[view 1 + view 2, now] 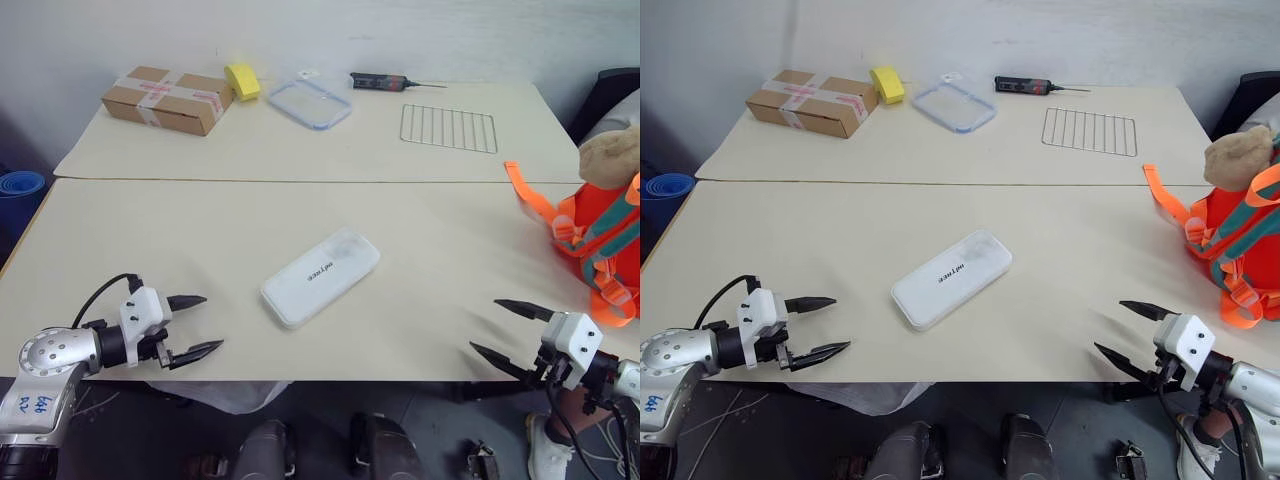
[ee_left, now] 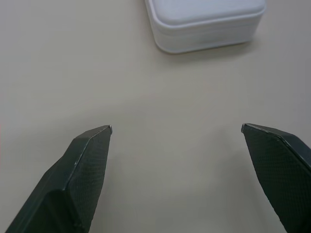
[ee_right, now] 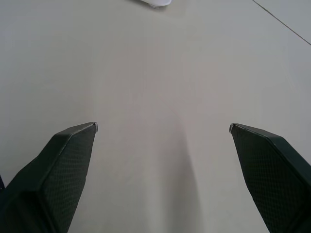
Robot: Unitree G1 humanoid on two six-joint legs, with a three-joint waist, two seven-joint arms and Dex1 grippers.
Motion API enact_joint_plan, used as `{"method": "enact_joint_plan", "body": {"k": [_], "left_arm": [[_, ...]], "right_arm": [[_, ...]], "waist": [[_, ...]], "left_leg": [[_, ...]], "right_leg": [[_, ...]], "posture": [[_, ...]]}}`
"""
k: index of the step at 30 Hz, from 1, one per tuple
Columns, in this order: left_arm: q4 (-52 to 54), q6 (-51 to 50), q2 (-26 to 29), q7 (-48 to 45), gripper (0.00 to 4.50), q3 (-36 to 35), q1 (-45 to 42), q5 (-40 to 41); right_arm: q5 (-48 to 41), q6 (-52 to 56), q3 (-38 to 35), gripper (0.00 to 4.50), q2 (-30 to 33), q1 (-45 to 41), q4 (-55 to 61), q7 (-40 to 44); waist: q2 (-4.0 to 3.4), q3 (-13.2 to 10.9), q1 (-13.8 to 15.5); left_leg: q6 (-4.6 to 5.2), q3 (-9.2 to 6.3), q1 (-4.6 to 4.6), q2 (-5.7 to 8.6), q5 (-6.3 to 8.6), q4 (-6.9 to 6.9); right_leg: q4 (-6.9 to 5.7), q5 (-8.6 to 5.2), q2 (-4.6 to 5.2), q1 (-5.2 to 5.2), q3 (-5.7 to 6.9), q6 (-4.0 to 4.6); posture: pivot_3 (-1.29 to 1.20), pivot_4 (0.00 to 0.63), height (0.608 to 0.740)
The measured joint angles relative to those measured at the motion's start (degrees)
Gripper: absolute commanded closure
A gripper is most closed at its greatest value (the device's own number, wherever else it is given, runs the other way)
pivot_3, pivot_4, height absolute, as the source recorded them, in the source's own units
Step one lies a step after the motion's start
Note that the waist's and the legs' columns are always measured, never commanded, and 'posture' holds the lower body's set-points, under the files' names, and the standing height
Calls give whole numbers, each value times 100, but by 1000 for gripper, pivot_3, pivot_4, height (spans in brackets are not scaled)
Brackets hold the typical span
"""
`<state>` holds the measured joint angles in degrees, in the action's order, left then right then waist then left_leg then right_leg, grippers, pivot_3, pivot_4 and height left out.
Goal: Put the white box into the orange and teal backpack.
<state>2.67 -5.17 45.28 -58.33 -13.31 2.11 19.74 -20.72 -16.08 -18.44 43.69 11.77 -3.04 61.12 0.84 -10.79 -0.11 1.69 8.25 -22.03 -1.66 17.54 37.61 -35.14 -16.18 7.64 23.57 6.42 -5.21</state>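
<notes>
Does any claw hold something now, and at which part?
Nothing is held. The left claw and right claw are open, and the white box lies free on the table.

Counting across the scene now: two tables (image 1: 200, 215) are sitting edge to edge, a near one and a far one. One white box (image 1: 320, 276) is lying on the near table. One orange and teal backpack (image 1: 604, 235) is standing at its right edge, carrying one plush bear head (image 1: 612, 152). On the far table, one brown taped cardboard box (image 1: 167, 98) is resting, with one yellow block (image 1: 242, 80), one clear blue-rimmed lid (image 1: 309, 103), one dark pen-like tool (image 1: 385, 81) and one wire rack (image 1: 449, 128). Two grippers are showing, the left gripper (image 1: 196, 325) and the right gripper (image 1: 497, 331), each spreading two black fingers, making four fingers altogether.
</notes>
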Motion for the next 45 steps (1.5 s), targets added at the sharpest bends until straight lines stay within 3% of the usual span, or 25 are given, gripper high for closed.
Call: {"method": "enact_joint_plan", "body": {"k": [4, 7, 9, 15, 22, 23, 28, 35, 40, 45], "left_arm": [[-10, -187, -3, 107, 0, 3, -50, 26], [251, -757, 1, 109, 0, -147, -137, 501], [434, -930, 90, 97, 377, -283, -84, 655], [1076, -1276, -92, 552, 2055, 38, 345, 413], [1795, -1773, -743, 1331, 4301, 722, 218, 248], [1848, -1831, -806, 1412, 4475, 746, 160, 248], [1846, -1855, -932, 1613, 4475, 890, -92, 141], [1484, -2034, -967, 1665, 4475, 978, -460, 36], [1272, -2043, -1067, 1577, 4475, 988, -629, 40], [893, -2205, -1366, 1645, 4475, 950, -1009, 39]], "right_arm": [[0, 1, 17, 29, -44, 18, -3, 1], [-28, 115, 68, 29, -57, -80, 1, -1], [-154, 304, 72, 392, -139, -306, 1, -52], [-92, 1802, 759, 2199, -207, -2049, -14, -651], [1008, 2063, 1955, 4500, -1102, -3579, -666, -1464], [1126, 2075, 2063, 4500, -1216, -3764, -845, -1575], [1516, 1875, 2248, 4500, -1544, -4739, -2031, -1863], [1265, 1998, 2321, 4500, -2232, -5389, -3165, -961], [1214, 1979, 2284, 4500, -2070, -5381, -3328, -306], [1041, 2457, 2265, 4500, -1466, -4775, -2385, 436]], "waist": [[0, 0, -1], [0, 0, -3], [0, 0, -32], [-9, -2, -152], [-7, -1, -137], [-7, -1, -145], [-7, -1, -156], [-7, -1, -166], [-8, -1, -142], [-8, -1, -139]], "left_leg": [[5, 0, 0, 0, -2, 1], [5, 0, -1, -1, -2, 8], [5, 2, 1, -4, -2, 11], [10, 7, 5, -4, -4, 14], [19, 7, -16, -5, -6, 38], [22, 8, -16, -3, -5, 43], [24, 11, -15, -6, -5, 48], [29, 13, -17, -8, -9, 49], [37, 11, -17, 0, -9, 53], [34, 6, -16, -3, -7, 54]], "right_leg": [[0, 0, -1, 0, 0, 0], [-5, 0, -1, 0, -1, 0], [-9, 0, -2, 0, -7, 0], [-29, -5, -2, 9, -15, 8], [-42, -6, -6, 20, -10, 10], [-46, -6, -5, 20, -12, 10], [-47, -5, -10, 19, -11, 9], [-70, -5, -15, 18, -11, 9], [-70, -4, -7, 13, -10, 7], [-68, -3, -7, 10, -8, 6]], "posture": [[0, 150, 740], [0, 150, 740], [0, 150, 740], [0, 150, 740], [0, 150, 740], [0, 150, 740], [0, 150, 740], [0, 150, 740], [0, 150, 740], [0, 150, 740]]}}
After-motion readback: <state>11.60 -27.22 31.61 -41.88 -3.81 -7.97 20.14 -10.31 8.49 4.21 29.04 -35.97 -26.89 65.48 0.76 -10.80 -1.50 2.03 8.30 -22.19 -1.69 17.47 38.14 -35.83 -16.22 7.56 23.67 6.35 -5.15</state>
